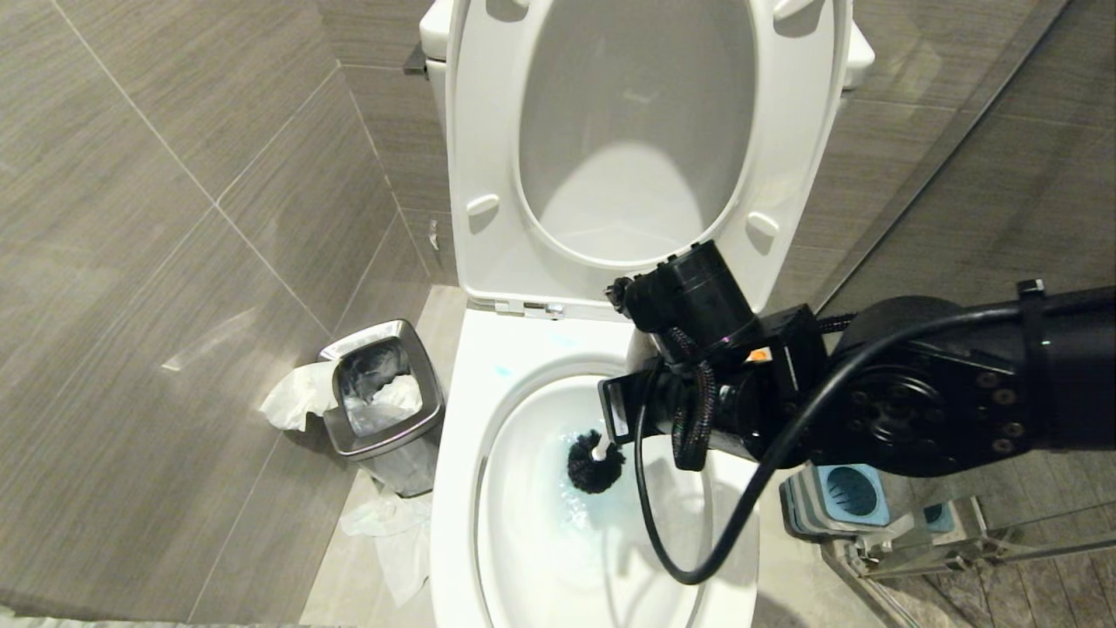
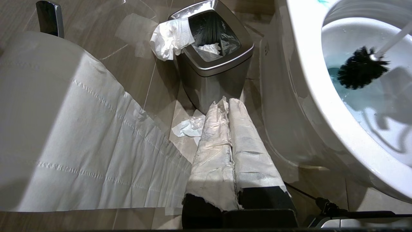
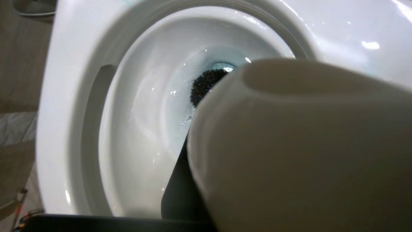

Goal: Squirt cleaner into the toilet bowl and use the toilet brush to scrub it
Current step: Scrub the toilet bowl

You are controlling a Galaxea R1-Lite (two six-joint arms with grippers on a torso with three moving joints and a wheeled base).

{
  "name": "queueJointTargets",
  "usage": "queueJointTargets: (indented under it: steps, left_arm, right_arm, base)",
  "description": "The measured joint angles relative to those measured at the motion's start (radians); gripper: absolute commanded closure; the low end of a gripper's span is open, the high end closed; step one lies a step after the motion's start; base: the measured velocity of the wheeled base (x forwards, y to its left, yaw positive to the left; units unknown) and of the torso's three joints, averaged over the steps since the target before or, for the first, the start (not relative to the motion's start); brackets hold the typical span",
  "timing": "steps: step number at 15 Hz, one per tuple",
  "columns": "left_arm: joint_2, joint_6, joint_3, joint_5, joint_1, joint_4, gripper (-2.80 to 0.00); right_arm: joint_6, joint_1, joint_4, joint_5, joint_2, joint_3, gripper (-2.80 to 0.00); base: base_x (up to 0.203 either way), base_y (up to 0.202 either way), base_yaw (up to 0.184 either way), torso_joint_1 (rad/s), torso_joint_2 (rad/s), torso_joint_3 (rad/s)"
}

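Right gripper (image 1: 615,410) over the toilet bowl (image 1: 453,488), fingers closed on the toilet brush (image 1: 595,462), its head down in blue-tinted cleaner (image 1: 571,519). Best: firm sweeps around the walls, head kept low. Left gripper (image 2: 230,106) idle, fingers shut, empty

Right arm reaching in from right, wrist angled down, right gripper (image 1: 621,410) clamped tight. Left gripper (image 2: 225,129) low and parked, paper-wrapped fingers (image 2: 212,145) pressed together, pointing forward.

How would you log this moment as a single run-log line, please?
right gripper: shut on toilet brush | head in blue water, toilet bowl | left gripper: shut, idle
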Motion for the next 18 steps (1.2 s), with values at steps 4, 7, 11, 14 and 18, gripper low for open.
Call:
queueJointTargets:
  steps: [4, 7, 11, 14, 18]
  left_arm:
    - [0.0, 0.0, 0.0, 0.0, 0.0, 0.0, 0.0]
    - [0.0, -0.001, 0.0, 0.0, 0.0, 0.0, 0.0]
    - [0.0, -0.001, 0.0, 0.0, 0.0, 0.0, 0.0]
    - [0.0, 0.0, 0.0, 0.0, 0.0, 0.0, 0.0]
    - [0.0, 0.0, 0.0, -0.001, 0.0, 0.0, 0.0]
  right_arm:
    - [0.001, -0.024, -0.086, -0.003, 0.114, 0.006, 0.0]
    - [-0.001, -0.024, -0.119, -0.021, 0.156, 0.008, 0.0]
    - [-0.016, -0.014, -0.088, -0.016, 0.079, 0.005, 0.0]
    - [-0.013, 0.009, 0.03, -0.011, -0.069, 0.005, 0.0]
    - [0.011, 0.067, 0.237, -0.007, -0.268, 0.002, 0.0]
  base:
    - [0.0, 0.0, 0.0, 0.0, 0.0, 0.0]
    - [0.0, 0.0, 0.0, 0.0, 0.0, 0.0]
    - [0.0, 0.0, 0.0, 0.0, 0.0, 0.0]
    - [0.0, 0.0, 0.0, 0.0, 0.0, 0.0]
    - [0.0, 0.0, 0.0, 0.0, 0.0, 0.0]
